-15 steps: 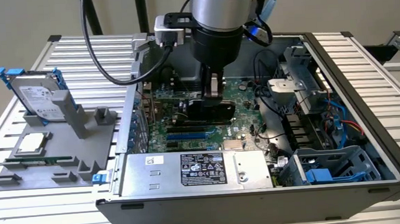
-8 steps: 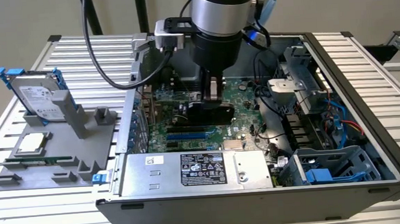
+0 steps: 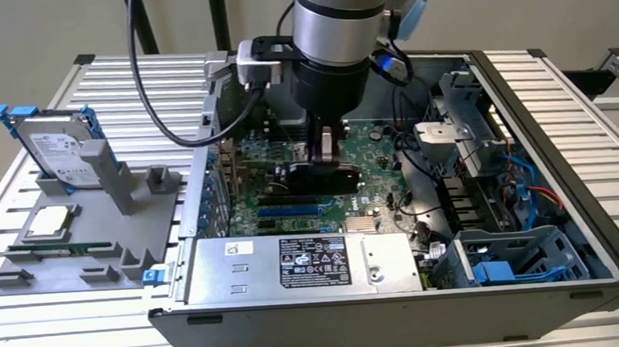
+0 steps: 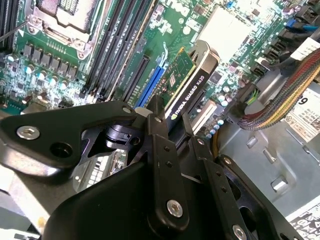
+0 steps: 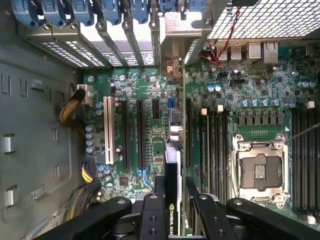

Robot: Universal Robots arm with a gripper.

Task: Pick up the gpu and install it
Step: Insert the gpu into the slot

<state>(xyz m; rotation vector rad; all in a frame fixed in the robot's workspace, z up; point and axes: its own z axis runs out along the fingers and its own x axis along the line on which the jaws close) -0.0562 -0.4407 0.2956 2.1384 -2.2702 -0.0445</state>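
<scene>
My gripper [image 3: 326, 147] hangs inside the open computer case [image 3: 565, 126], shut on the gpu [image 3: 321, 178], which stands on edge just above the motherboard [image 3: 378, 149]. In the second wrist view the gpu [image 4: 186, 80] shows its green board and black cooler edge between my black fingers [image 4: 156, 131], beside a blue expansion slot [image 4: 150, 86]. In the first wrist view the gpu [image 5: 173, 165] is edge-on, in line with the long black slots [image 5: 141, 132]. Its silver end bracket [image 5: 175, 125] points toward the case's rear slot covers [image 5: 125, 30]. My gripper [image 5: 174, 202] clamps its upper edge near the middle.
A silver hard drive with a blue frame [image 3: 59, 148] and a processor chip [image 3: 52, 223] rest on a grey fixture [image 3: 77, 244] at the exterior view's left. In the case are the power supply [image 3: 293, 267], a blue drive cage [image 3: 509, 266], cable bundles [image 4: 280, 95] and the processor socket [image 5: 260, 167].
</scene>
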